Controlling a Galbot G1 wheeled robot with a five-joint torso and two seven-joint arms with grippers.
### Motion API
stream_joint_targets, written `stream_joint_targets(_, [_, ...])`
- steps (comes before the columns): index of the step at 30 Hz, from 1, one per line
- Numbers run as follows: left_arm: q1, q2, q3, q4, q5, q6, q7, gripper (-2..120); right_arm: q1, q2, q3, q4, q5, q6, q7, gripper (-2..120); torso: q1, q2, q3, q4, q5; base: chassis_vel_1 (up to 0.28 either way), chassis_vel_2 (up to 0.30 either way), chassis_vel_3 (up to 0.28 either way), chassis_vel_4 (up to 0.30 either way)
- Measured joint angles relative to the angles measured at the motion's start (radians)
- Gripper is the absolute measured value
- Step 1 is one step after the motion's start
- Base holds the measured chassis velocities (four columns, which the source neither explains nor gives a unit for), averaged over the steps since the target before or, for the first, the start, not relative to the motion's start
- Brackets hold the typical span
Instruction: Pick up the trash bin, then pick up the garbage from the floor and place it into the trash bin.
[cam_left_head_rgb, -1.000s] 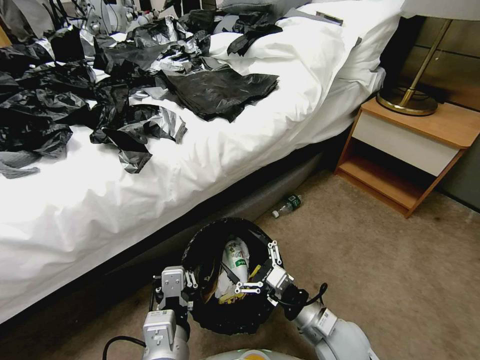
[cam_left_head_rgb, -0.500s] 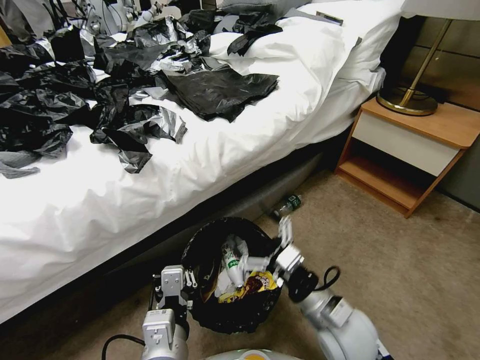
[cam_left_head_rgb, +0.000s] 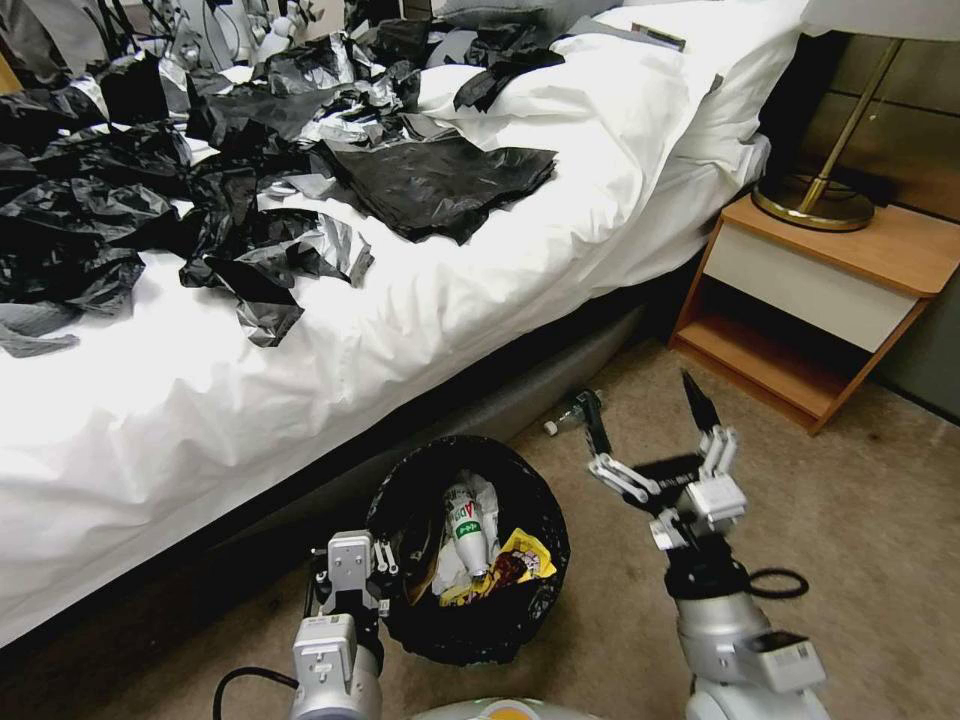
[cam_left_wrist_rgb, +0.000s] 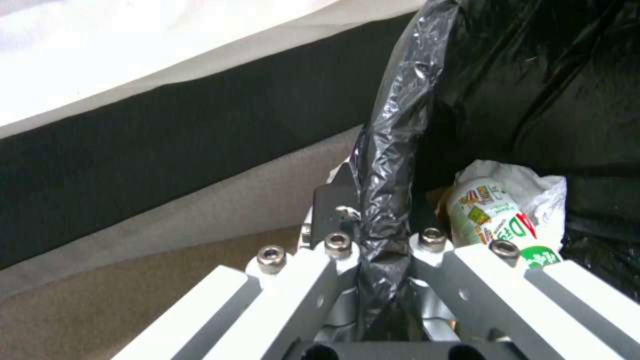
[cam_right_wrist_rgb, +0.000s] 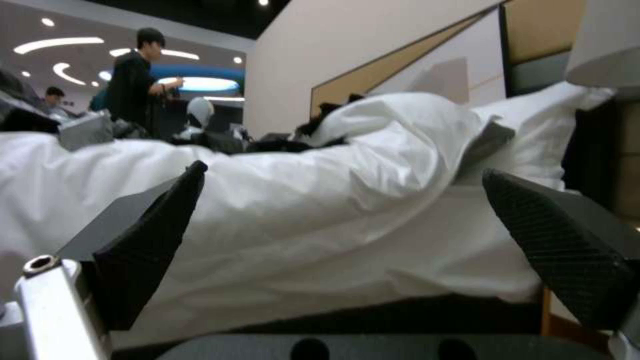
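A: What are we holding nearest to us?

B: Our left gripper (cam_left_head_rgb: 385, 572) is pinching the rim of the trash bin (cam_left_head_rgb: 545, 590), on its side nearest the bed. In the left wrist view the two fingers (cam_left_wrist_rgb: 293, 280) are closing on the black liner (cam_left_wrist_rgb: 387, 165), with the folded plastic squeezed between them.

A: And inside the bin?

B: We are seeing a bottle with a green label (cam_left_head_rgb: 466, 525), some crumpled white paper (cam_left_head_rgb: 487, 493) and a yellow wrapper (cam_left_head_rgb: 525, 555) lying together against the black liner.

A: Where is our right gripper (cam_left_head_rgb: 650, 415)?

B: It is hanging above the floor (cam_left_head_rgb: 820, 540), beside the bin on the side of the nightstand (cam_left_head_rgb: 830, 300), and it is pointing away from us. Its dark fingertips (cam_right_wrist_rgb: 560, 250) are standing wide apart and nothing is between them.

A: What is lying farther away?

B: One small bottle (cam_left_head_rgb: 572, 412) is lying on the floor at the foot of the bed base, just beyond the right gripper's fingers. Behind it the white bed (cam_left_head_rgb: 350, 330) is carrying many black plastic sheets (cam_left_head_rgb: 440, 180).
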Motion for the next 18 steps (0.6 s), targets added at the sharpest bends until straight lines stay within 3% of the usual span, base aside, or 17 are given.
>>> stream_joint_targets(18, [0.004, -0.002, 0.022, 0.001, 0.012, 0.000, 0.004, 0, 0.002, 0.025, 0.022, -0.039, -0.010, 0.000, 0.028, 100, 0.000, 0.000, 0.000, 0.0001, -0.0002, 0.000, 0.000, 0.000, 0.000])
